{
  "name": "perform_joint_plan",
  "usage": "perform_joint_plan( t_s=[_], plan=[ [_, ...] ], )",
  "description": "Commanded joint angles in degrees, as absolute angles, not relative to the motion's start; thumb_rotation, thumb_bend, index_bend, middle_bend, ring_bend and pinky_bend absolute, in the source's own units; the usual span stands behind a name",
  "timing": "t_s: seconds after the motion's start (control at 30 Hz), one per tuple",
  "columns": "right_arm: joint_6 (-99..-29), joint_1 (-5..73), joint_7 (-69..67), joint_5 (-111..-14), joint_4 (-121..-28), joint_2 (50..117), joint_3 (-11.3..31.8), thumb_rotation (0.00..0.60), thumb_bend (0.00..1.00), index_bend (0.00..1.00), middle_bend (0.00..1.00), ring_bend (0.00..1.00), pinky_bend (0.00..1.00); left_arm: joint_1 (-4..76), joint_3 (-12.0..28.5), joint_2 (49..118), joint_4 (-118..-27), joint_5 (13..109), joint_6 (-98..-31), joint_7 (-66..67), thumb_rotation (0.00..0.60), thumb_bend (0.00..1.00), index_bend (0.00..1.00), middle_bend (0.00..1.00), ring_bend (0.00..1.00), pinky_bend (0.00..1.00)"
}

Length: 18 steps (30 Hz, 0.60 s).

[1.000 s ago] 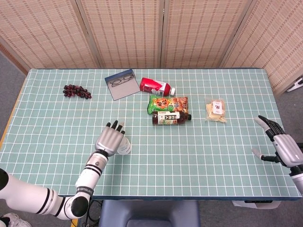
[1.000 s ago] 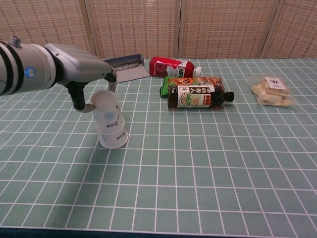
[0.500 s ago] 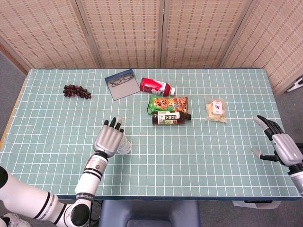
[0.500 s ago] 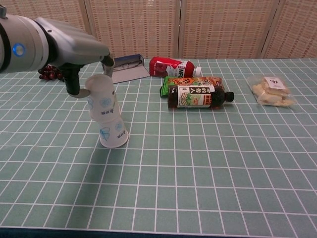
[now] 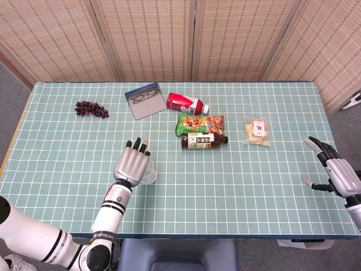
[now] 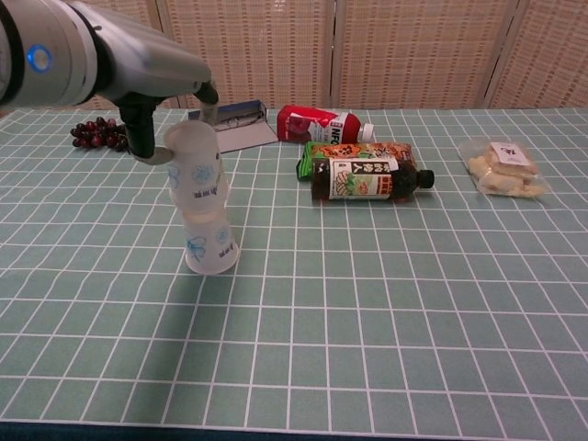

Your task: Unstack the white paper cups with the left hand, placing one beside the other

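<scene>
Two white paper cups with blue prints stand upside down, one over the other. In the chest view the top cup (image 6: 195, 168) is raised most of the way off the bottom cup (image 6: 210, 246), which rests on the green grid table (image 6: 386, 303). My left hand (image 6: 152, 87) grips the top cup near its upper end. From the head view the left hand (image 5: 133, 164) hides most of the cups (image 5: 149, 176). My right hand (image 5: 334, 173) hovers at the table's right edge, fingers apart, holding nothing.
Behind the cups lie a dark bottle (image 6: 367, 178), a green snack bag (image 6: 354, 150), a red bottle (image 6: 322, 123) and a glasses case (image 6: 231, 125). Grapes (image 6: 96, 134) sit far left, a biscuit packet (image 6: 503, 168) far right.
My left hand has lifted the top cup higher, sliding it further off the bottom cup. The bottom cup stays on the table. The right hand has barely moved.
</scene>
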<state>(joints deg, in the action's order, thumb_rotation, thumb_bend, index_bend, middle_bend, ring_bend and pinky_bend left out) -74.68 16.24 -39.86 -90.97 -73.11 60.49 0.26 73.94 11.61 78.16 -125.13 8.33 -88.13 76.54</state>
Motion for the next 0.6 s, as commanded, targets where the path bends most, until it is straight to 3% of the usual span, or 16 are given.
perform_joint_plan(
  t_s=[0.03,0.6],
  plan=[
    [-74.5,16.2,-39.6,-90.8,-73.1,60.6,0.3,0.6,0.25,0.0,0.0,0.0,0.0,73.7,11.5,77.2,-126.1,8.5,-88.9,76.5,0.6,0.41,0.38,0.07,0.05,0.17],
    [-73.4,16.2,-35.0,-89.7,-75.0,61.2,0.6,0.6,0.25,0.0,0.0,0.0,0.0,65.2,5.4,68.3,-129.7,17.4,-86.2,66.9,0.6,0.41,0.38,0.07,0.05,0.17]
  ],
)
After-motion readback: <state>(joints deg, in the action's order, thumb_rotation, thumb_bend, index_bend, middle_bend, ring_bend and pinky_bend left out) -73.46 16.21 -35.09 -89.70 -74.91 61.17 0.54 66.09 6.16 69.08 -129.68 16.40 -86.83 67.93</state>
